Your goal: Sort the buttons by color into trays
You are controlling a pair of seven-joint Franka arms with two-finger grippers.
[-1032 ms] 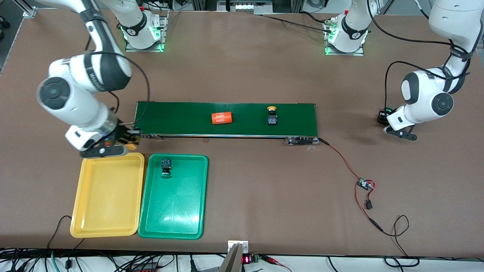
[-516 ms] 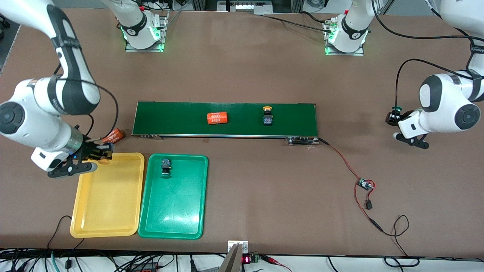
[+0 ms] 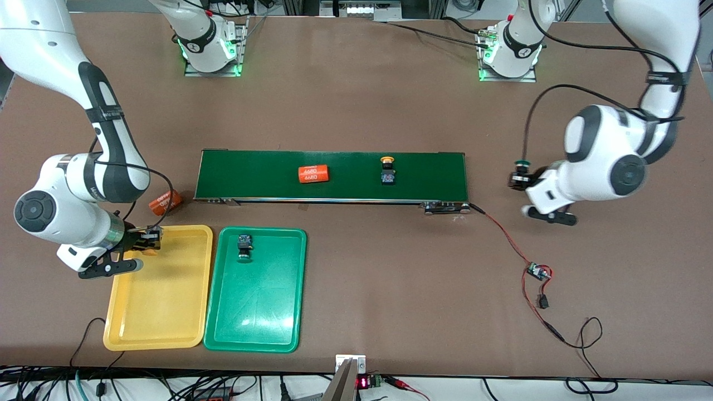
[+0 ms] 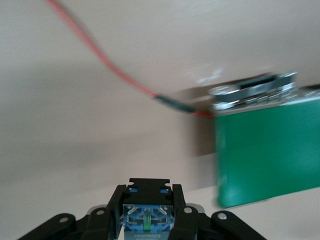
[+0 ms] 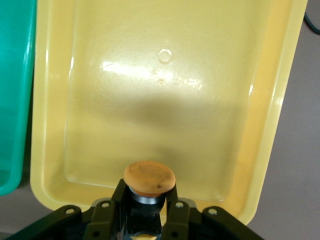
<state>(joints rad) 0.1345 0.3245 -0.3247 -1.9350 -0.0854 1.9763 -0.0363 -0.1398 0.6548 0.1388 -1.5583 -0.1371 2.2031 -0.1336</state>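
The right end effector [image 3: 146,238] is clamped on a yellow-capped button [image 5: 149,179] over the yellow tray [image 3: 161,312], at the tray's 12 o'clock edge. The green tray [image 3: 262,328] lies just beside it at 3 o'clock, with a green button [image 3: 244,245] lying in it. The left end effector [image 3: 519,179] grips a green-capped button [image 3: 522,164] above the surface, off the conveyor belt's [image 3: 345,189] 3 o'clock end. On the belt lie an orange cylinder [image 3: 313,174] and another yellow button [image 3: 387,170]. A second orange cylinder [image 3: 165,202] lies off the belt's 9 o'clock end.
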